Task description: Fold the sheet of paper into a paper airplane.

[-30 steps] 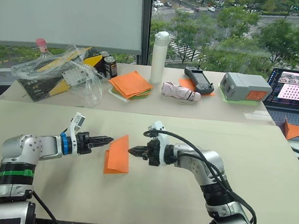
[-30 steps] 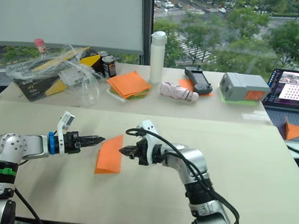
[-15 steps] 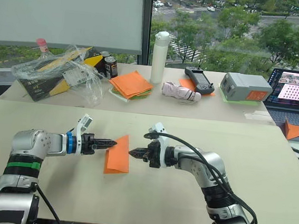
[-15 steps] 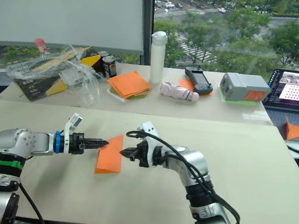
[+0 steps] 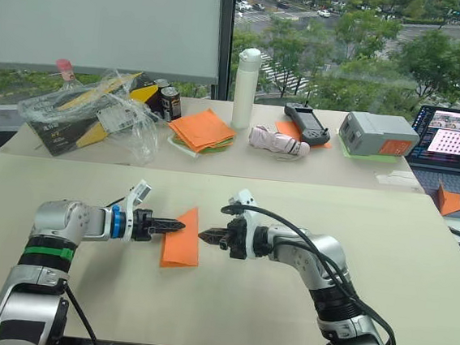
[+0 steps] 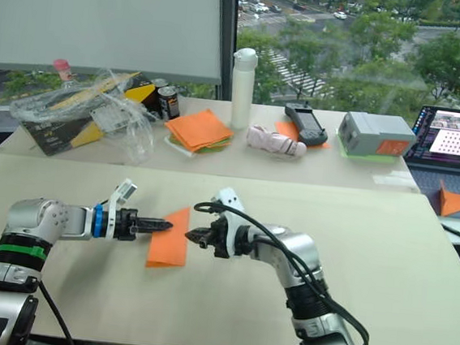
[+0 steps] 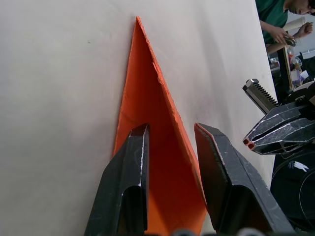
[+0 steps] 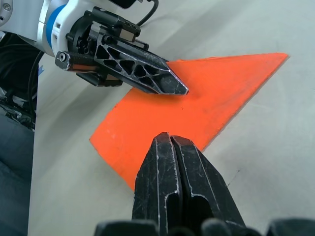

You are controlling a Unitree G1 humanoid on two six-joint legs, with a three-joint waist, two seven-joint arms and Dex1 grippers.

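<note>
So the sheet of paper (image 5: 181, 240) is already folded into a flat orange wedge, matte and thin, with one crisp long crease and a sharp point aimed toward 12 o'clock. It lies on the pale, smooth near table (image 5: 280, 324), roughly dead centre between the two arms.

The left gripper (image 5: 177, 226) comes in from 9 o'clock, and its tip is over the paper's upper left edge. In the left wrist view its two black fingers (image 7: 129, 177) stand a little apart, straddling the raised fold of the wedge, not pinched on it as far as I can see.

The right gripper (image 5: 203, 235) comes in from 3 o'clock, just beside the paper's right edge. Its ribbed black fingers (image 8: 170, 177) are pressed flat together with nothing between them; the tip sits at the paper's edge, and I can't tell whether it touches.

Over at 12 o'clock on the far table (image 5: 215, 161): a thick stack of orange and green sheets (image 5: 201, 129), a tall white bottle (image 5: 246, 78), a crinkly clear plastic bag over a yellow-black box (image 5: 89, 110), a dark can (image 5: 170, 102), a black handheld controller (image 5: 305, 123) and a grey box (image 5: 377, 134). At 2 o'clock there's an open laptop (image 5: 453, 141) with a small orange folded piece (image 5: 449, 199) by it. Nothing lies between the grippers and the paper.
</note>
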